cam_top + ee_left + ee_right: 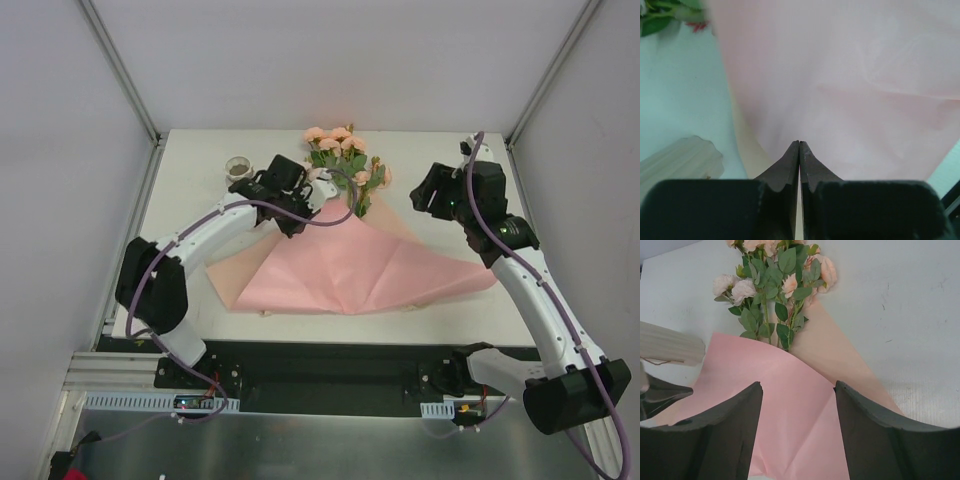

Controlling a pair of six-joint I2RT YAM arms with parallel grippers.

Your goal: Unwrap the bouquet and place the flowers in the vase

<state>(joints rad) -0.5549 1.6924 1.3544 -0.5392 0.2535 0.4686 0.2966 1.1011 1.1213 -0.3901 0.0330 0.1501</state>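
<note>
Cannot trace stems of peach artificial roses (772,277) beneath creased pink paper sheet (790,410); loses topmost blooms past upper edge.

The creased flat paper sheet (340,265) is plain pink, turning more salmon on the flap beside the stems. The long-stemmed artificial roses (340,148) have peach and pale pink blooms, with green leaves and green stems. The small ceramic vase (238,166) is white with a dark mouth. The smooth desk (400,150) is white. The left robot arm (215,225) and right robot arm (545,300) have white shells, black joints and purple cables. The left end effector (799,142) and right end effector (797,385) are matte black.
</note>
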